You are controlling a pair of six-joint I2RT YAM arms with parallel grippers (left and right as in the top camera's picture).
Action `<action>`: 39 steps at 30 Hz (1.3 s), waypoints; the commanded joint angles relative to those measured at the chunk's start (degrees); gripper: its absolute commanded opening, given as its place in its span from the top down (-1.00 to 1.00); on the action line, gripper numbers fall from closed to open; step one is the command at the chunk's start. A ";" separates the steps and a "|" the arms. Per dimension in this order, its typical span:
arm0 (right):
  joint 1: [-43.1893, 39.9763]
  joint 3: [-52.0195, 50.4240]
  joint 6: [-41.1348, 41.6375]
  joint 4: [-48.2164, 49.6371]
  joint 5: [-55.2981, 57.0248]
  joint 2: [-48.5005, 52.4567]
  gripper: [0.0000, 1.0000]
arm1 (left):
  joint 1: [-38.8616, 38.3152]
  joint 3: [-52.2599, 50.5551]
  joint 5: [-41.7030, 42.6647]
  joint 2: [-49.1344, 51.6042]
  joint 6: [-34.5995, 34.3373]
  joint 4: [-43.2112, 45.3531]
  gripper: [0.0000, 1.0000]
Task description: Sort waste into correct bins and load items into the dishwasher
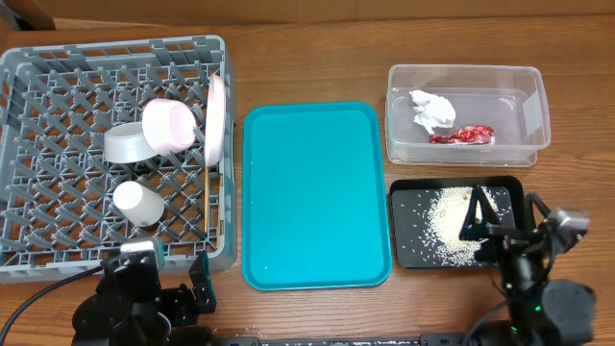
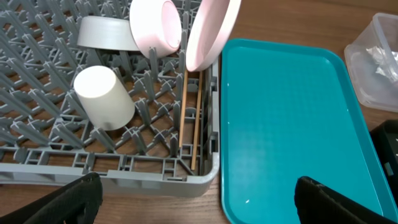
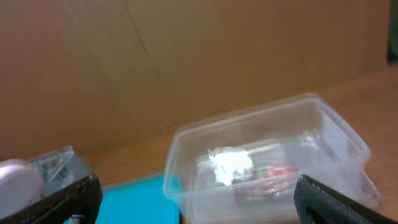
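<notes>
The grey dish rack (image 1: 58,86) at the left holds the pale plate (image 1: 216,120) on edge, the pinkish bowl (image 1: 168,125), the grey bowl (image 1: 128,144), the white cup (image 1: 137,203) and the chopsticks (image 1: 209,207); the left wrist view shows the plate (image 2: 208,31), cup (image 2: 102,96) and chopsticks (image 2: 185,106). The clear tub (image 1: 466,154) holds the paper wad (image 1: 432,109) and red wrapper (image 1: 463,135). Rice (image 1: 452,226) lies in the black tray (image 1: 408,197). My left gripper (image 1: 202,284) (image 2: 196,199) is open and empty by the rack's front right corner. My right gripper (image 1: 485,216) (image 3: 196,199) is open and empty over the black tray.
A flat teal tray (image 1: 312,197) lies between the rack and the two bins, with a single white speck near its front left corner (image 2: 247,201). A brown cardboard wall (image 3: 186,62) stands behind the table. The tub also shows in the right wrist view (image 3: 186,149).
</notes>
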 commanded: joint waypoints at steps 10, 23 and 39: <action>-0.13 -21.42 0.07 17.05 -0.55 -5.86 -1.00 | -0.37 -0.22 -0.37 -0.39 0.68 0.13 -1.00; -0.13 -21.40 0.07 16.96 -0.66 -5.66 -1.00 | -0.37 -0.22 -0.37 -0.39 0.68 0.13 -1.00; -0.13 -21.40 0.07 16.96 -0.66 -5.66 -1.00 | -2.32 -15.98 -4.26 -7.93 1.05 7.50 -1.00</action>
